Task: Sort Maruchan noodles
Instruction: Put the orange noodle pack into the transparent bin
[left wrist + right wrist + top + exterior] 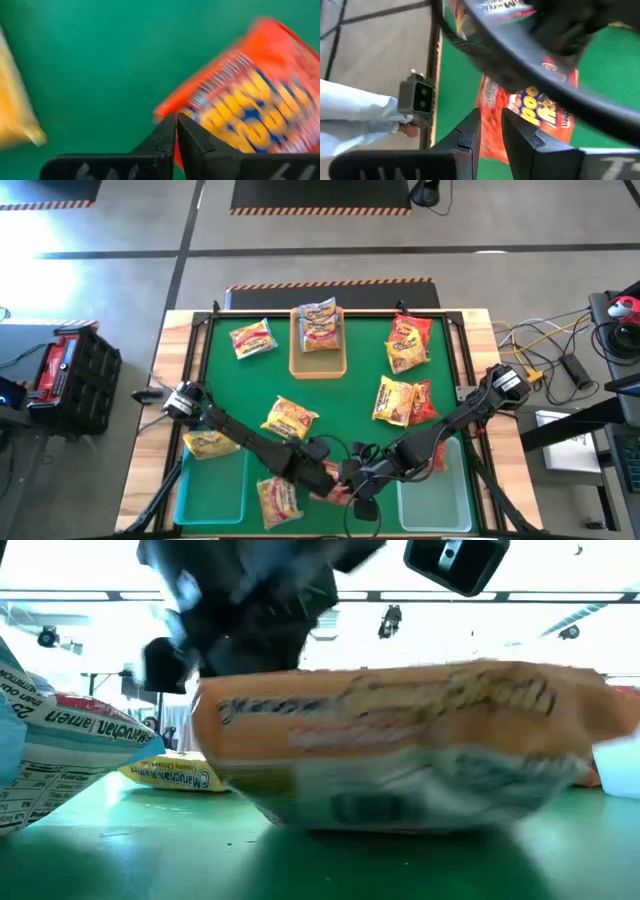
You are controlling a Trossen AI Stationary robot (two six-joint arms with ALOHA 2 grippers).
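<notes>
Down at the desk's near edge, between the two teal trays, both grippers crowd one red packet. Left gripper has its jaws closed beside it; right gripper is above it. Both pulling could tear it, or the arms could tangle.

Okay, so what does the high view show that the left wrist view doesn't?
Only the high view shows the whole layout: the tan tray holding a packet, the teal trays, the scattered noodle packets, and the right gripper meeting the left at the table's near edge. Only the left wrist view shows the left gripper with its fingers shut at the corner of the red packet. Both show that red packet and the green table surface.
</notes>
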